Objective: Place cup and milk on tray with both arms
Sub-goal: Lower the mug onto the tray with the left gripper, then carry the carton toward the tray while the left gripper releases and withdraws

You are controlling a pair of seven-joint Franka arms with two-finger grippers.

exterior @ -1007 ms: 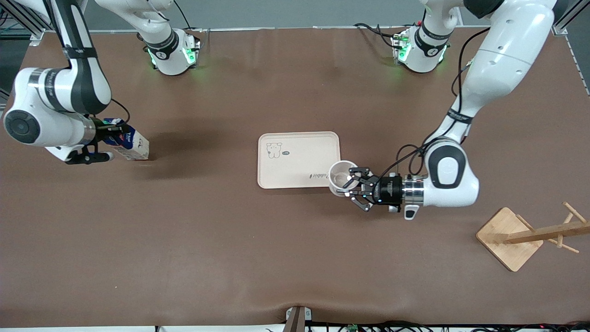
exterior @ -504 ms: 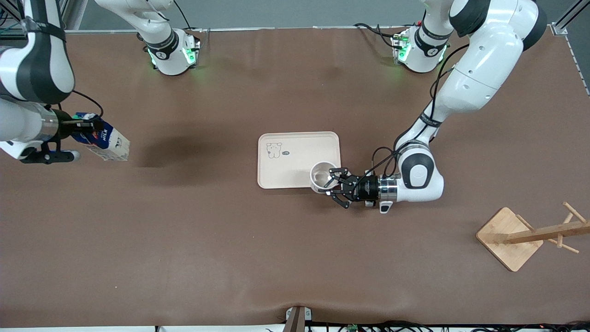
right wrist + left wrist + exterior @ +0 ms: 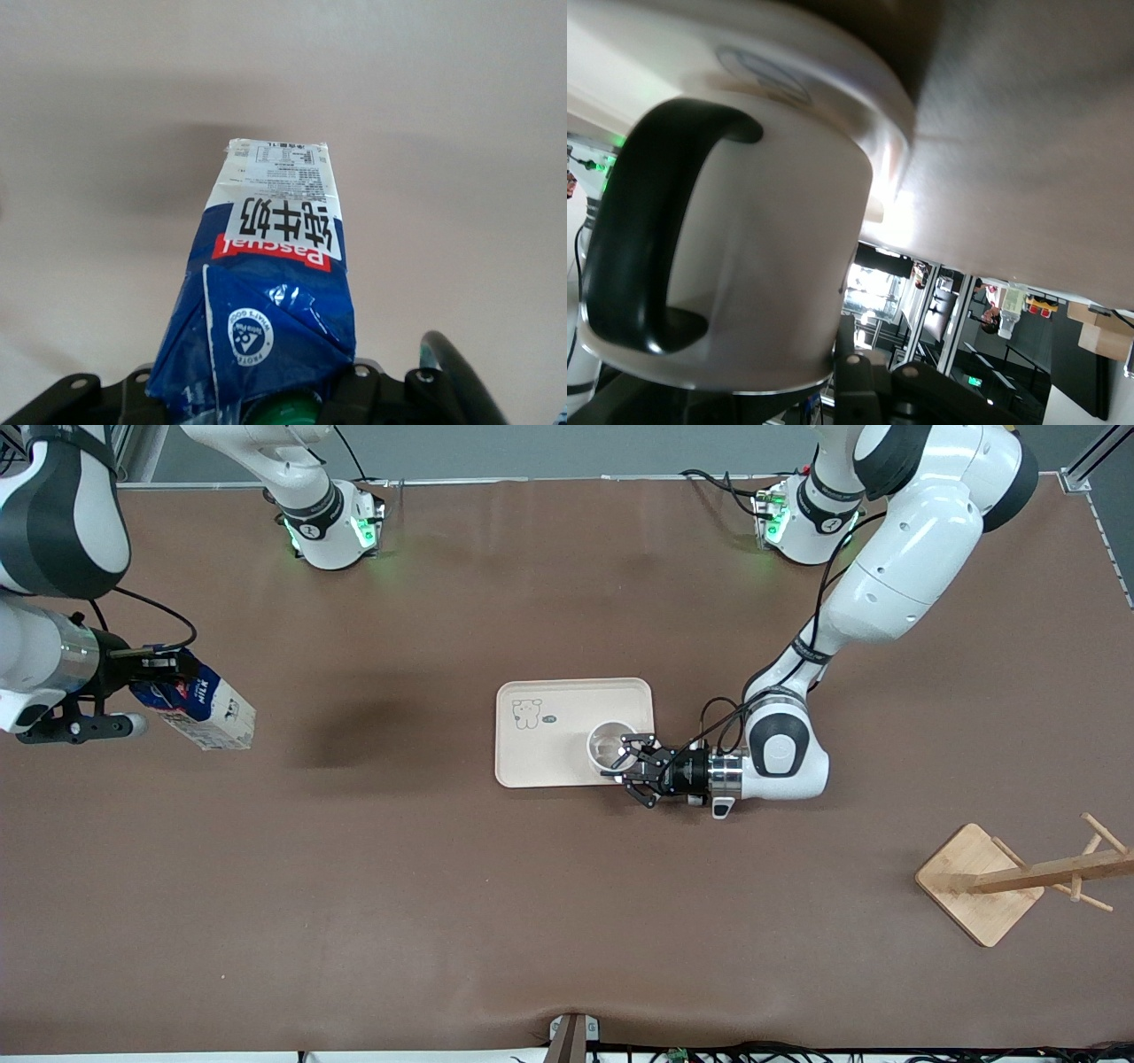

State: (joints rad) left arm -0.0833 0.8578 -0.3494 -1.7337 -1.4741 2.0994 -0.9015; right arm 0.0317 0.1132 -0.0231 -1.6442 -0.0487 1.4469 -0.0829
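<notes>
My left claw clamps the cup just inside the tray corner nearest the left arm. My right claw grips the tilted milk carton over bare table, well apart from the tray.

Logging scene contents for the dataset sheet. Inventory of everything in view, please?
cup: 1, white with black handle, over the tray's corner nearest the left arm's end, held by the left gripper
milk: 1, blue and white carton with red label, tilted in the air over the table's right-arm end, held by the right gripper
tray: 1, cream, mid-table
wooden stand: 1, light wood, at the left arm's end, nearer the front camera than the tray
table: 1, brown
left gripper: 1, black, shut on the cup over the tray's edge
right gripper: 1, black, shut on the milk's top
</notes>
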